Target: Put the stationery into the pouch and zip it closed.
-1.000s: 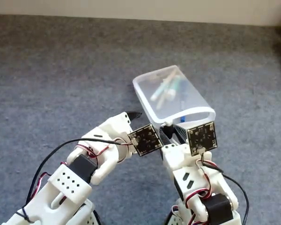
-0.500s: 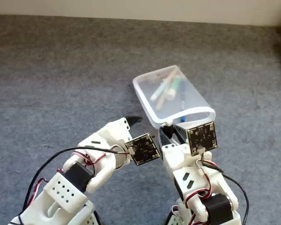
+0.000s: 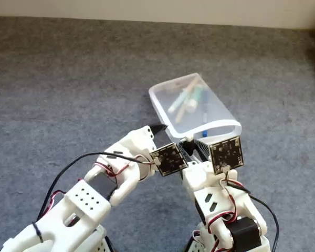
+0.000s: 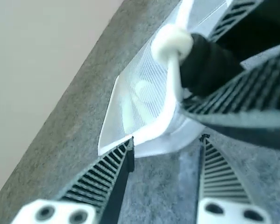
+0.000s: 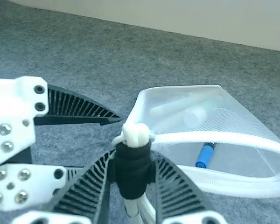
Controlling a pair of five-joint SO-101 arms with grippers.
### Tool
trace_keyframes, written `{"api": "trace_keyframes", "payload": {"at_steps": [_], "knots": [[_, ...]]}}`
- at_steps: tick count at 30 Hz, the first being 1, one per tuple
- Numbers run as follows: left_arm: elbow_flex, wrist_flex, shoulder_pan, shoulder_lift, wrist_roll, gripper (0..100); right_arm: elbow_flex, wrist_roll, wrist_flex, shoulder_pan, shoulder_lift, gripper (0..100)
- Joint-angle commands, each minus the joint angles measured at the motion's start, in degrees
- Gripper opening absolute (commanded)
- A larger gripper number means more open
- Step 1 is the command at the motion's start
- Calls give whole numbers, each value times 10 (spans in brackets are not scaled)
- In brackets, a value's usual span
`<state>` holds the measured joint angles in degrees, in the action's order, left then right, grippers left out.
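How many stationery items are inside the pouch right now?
4 that I can tell apart, all inside the pouch: a tan stick, a white-green marker beside it, a thicker green item, and a blue pen near the opening. More may overlap unseen.

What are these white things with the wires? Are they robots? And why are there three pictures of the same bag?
Yes, they are two small robot arms sitting side by side. Each one ends in a gripper, which is a pinching claw. One picture looks down from above. The other two come from little cameras on each arm's wrist, so you see the claws up close. On the grey carpet lies a see-through pouch with pens inside, one of them blue. The right gripper pinches the black zipper pull. The left gripper is open, by the pouch's corner. The pouch is not zipped shut yet.
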<state>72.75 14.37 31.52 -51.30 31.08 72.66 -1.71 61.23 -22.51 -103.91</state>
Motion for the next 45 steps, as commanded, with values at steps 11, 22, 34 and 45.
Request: {"api": "trace_keyframes", "payload": {"at_steps": [11,22,34,45], "knots": [[-13,-136,44,106,-27,175,-15,0,7,-41,-14,5],[-12,-140,46,108,-27,6,-15,0,3,4,-14,5],[-12,-142,34,106,-29,6,-15,1,2,14,-14,5],[7,-81,4,-28,-30,6,-10,4,-31,76,-14,5]]}}
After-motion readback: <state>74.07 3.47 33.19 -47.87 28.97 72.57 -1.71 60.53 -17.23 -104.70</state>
